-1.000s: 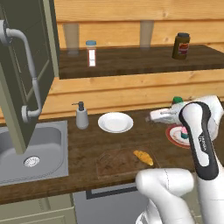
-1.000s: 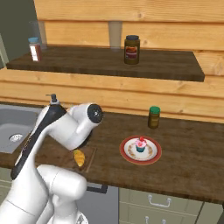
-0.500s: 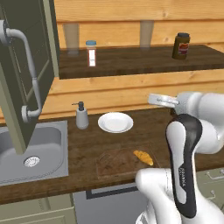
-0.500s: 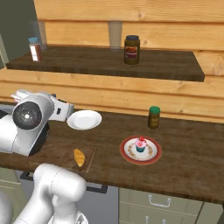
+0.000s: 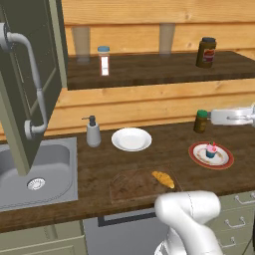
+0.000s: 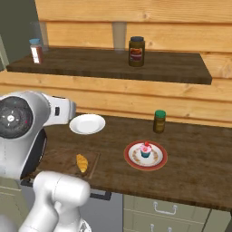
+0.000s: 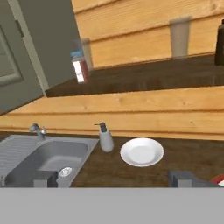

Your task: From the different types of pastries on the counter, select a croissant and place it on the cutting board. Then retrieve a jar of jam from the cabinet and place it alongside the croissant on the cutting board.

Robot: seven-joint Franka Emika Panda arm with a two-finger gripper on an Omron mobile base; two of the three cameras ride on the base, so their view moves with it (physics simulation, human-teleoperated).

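At the far left the cabinet door (image 5: pixel 30 94) hangs open above the sink (image 5: pixel 35 174), and on the wooden shelf (image 5: pixel 149 69) a small red-and-white bottle (image 5: pixel 103 60) stands well apart from the dark jar of jam (image 5: pixel 206 52), which sits untouched near the shelf's right end. Below, on the desk (image 5: pixel 149 149), come a soap dispenser (image 5: pixel 92 132), then an empty white plate (image 5: pixel 131 139), and in front of that plate the cutting board (image 5: pixel 134 183) with the croissant (image 5: pixel 164 179) lying flat on its right part. So step 1 of 2 looks done: the pastry is on the board with bare board left beside it for a jar. Further right a small green-lidded jar (image 5: pixel 200 121) stands near the wall, and a cupcake (image 5: pixel 211 149) sits on a red-rimmed plate (image 5: pixel 211 155); neither belongs on the board. The claw (image 7: pixel 117 178) is empty with its 2 tips spread wide apart, seen low in the hand view, which looks across the sink, dispenser and white plate toward the shelf. In the left base view a white part of the arm reaches in from the right edge just beside the green-lidded jar, below shelf level. What is left, as I judge it, is all of step 2: bring the claw up to the jam jar on the shelf, clamp it, carry it down and set it upright next to the croissant without knocking the pastry off the board.
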